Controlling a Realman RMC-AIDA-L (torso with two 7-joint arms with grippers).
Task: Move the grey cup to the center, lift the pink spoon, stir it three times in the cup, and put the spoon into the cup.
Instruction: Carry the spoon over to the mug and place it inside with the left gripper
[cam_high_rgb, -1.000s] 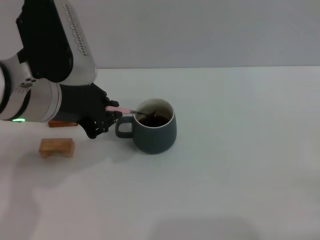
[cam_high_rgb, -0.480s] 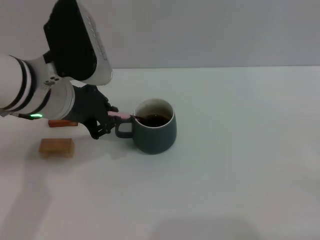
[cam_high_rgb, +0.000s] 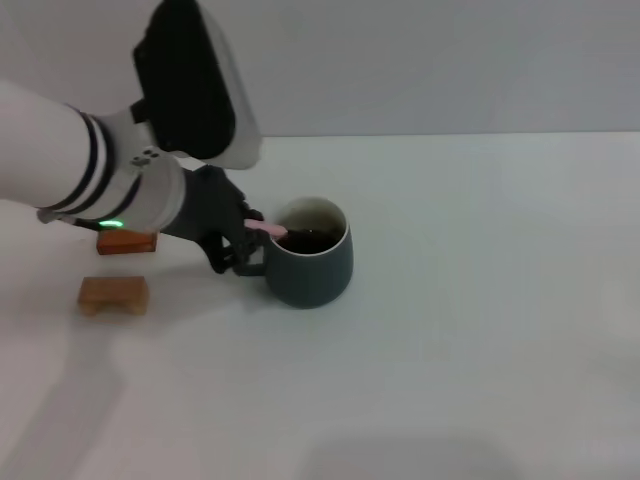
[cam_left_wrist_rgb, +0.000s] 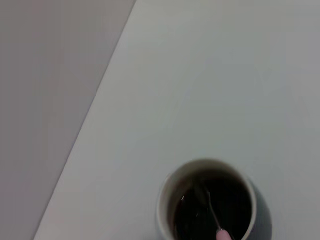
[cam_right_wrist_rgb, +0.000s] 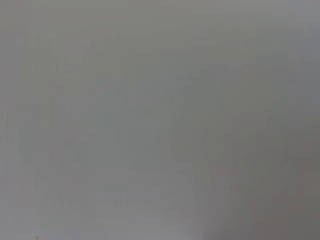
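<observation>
The grey cup (cam_high_rgb: 312, 256) stands on the white table (cam_high_rgb: 480, 300) near the middle, handle toward my left arm, with dark liquid inside. My left gripper (cam_high_rgb: 245, 235) is beside the cup's handle side and is shut on the pink spoon (cam_high_rgb: 268, 229), whose handle slants down over the rim. The spoon's bowl is in the liquid. In the left wrist view the cup (cam_left_wrist_rgb: 207, 202) shows from above with the spoon (cam_left_wrist_rgb: 215, 220) dipping into the dark liquid. My right gripper is out of view.
Two small wooden blocks lie left of the cup: a pale one (cam_high_rgb: 113, 293) toward the front and a redder one (cam_high_rgb: 128, 242) behind it, partly hidden by my left arm. The right wrist view shows only plain grey.
My left arm has moved right toward the cup, pushing the spoon further in over the rim. The cup has stayed in place.
</observation>
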